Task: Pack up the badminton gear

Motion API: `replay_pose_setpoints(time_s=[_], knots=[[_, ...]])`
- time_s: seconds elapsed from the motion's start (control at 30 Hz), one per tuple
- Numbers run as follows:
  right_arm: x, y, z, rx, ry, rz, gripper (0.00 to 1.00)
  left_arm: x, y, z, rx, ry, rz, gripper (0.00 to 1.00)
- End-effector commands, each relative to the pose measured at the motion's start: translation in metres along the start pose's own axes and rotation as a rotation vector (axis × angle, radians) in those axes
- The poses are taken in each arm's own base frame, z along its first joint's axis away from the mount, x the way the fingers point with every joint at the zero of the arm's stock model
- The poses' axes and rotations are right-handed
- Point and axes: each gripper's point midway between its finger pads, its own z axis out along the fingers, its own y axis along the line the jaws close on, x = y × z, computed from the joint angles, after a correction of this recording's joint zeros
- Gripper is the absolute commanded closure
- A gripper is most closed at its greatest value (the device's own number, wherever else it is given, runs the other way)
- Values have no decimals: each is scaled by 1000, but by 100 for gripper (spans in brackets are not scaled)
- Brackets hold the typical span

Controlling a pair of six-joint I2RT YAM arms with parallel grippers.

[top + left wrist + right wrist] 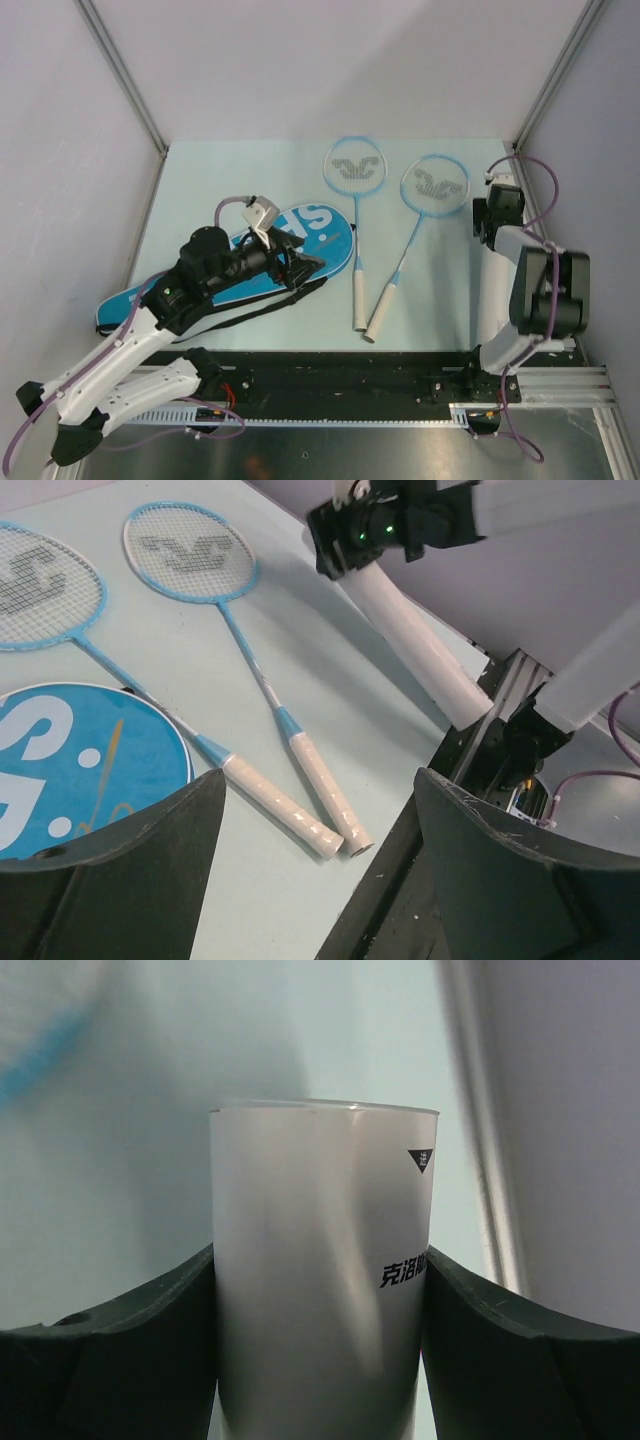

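Two light-blue rackets lie side by side mid-table, their white handles towards the near edge. The blue bag lettered "S" lies at the left, its black strap trailing along its near side. My left gripper hovers over the bag's right end, open and empty; its wrist view shows the bag and both rackets. My right gripper at the far right is shut on the long white tube, which slants down to the near edge. No shuttlecocks show.
A black rail runs along the table's near edge, just beyond the racket handles. Grey walls and metal frame posts close in the table at left, back and right. The tube's lower end reaches the rail.
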Motion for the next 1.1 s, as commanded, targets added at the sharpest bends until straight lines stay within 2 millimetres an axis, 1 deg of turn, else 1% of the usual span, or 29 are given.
replay_pose_setpoints(time_s=[0.0,0.03,0.07,0.1,0.17,0.2,0.23,0.27,0.3,0.33,0.37,0.43,0.47,0.53,0.57,0.63,0.67,0.87,0.9,0.93,0.97,1.03,1.07], knots=[[31,-7,42,-49,136,-57,74,5,2,-5,2,-4,46,19],[35,-8,49,-54,156,-66,73,7,4,-5,-7,-4,64,18],[48,-1,60,-89,195,-81,71,9,2,-5,-5,0,72,18],[39,-6,68,-85,180,-68,71,9,2,-5,-10,-2,81,18],[42,-4,76,-106,187,-57,71,13,1,-4,-10,6,89,19],[38,-5,81,-105,181,-68,71,14,1,-4,-10,6,89,19],[43,-4,79,-116,212,-80,71,19,2,-2,-14,19,94,19],[40,-1,79,-134,216,-91,69,22,1,-2,-10,25,96,19],[45,1,82,-142,235,-112,66,25,1,0,-13,34,96,19],[42,1,83,-145,246,-120,63,26,3,0,-18,36,96,19],[44,5,83,-174,253,-127,59,27,4,1,-22,39,96,19],[48,6,84,-191,285,-163,55,28,4,3,-23,43,102,19],[49,8,84,-206,293,-166,51,28,4,3,-26,45,105,19],[48,12,84,-245,318,-140,46,30,6,5,-33,53,108,19],[48,12,84,-255,327,-135,41,30,7,6,-34,57,106,19],[55,18,83,-292,362,-145,35,34,8,9,-35,69,105,19],[51,19,85,-300,359,-148,31,34,7,9,-31,70,106,19],[57,20,88,-312,398,-126,24,39,10,12,-41,87,98,19],[54,20,88,-312,393,-127,21,40,10,13,-39,92,97,19],[52,24,87,-335,385,-119,14,41,11,13,-41,94,96,19],[49,24,87,-336,377,-116,10,42,12,14,-41,96,95,19],[45,22,88,-336,371,-109,8,42,12,14,-42,97,92,19],[43,21,89,-331,367,-105,2,43,13,15,-41,100,91,19]])
